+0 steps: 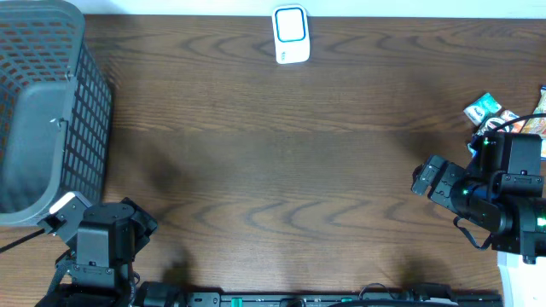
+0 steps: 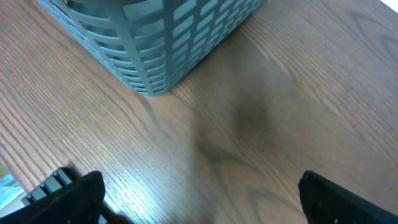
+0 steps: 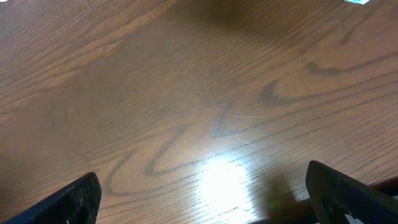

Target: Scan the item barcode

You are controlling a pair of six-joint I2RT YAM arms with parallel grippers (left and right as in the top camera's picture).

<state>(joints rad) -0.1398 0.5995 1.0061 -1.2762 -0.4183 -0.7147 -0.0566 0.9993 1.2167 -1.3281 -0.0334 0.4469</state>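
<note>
Dark wood bench [image 1: 256, 170] overhead: scanner [image 1: 291, 35] at far edge, item packets [image 1: 490, 112] at right edge just beside right arm [image 1: 478, 192], well apart from left arm [image 1: 98, 243]. Left wrist: left fingers [image 2: 68, 199] spread wide, empty, basket [image 2: 161, 37] ahead. Right wrist: right fingers [image 3: 68, 202] spread wide, empty.

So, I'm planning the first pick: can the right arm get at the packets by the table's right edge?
Probably yes. The packets lie just beside the right arm, partly hidden by it, with nothing else in between. The right gripper is open but aimed to one side of them, so it would have to swing round.
</note>
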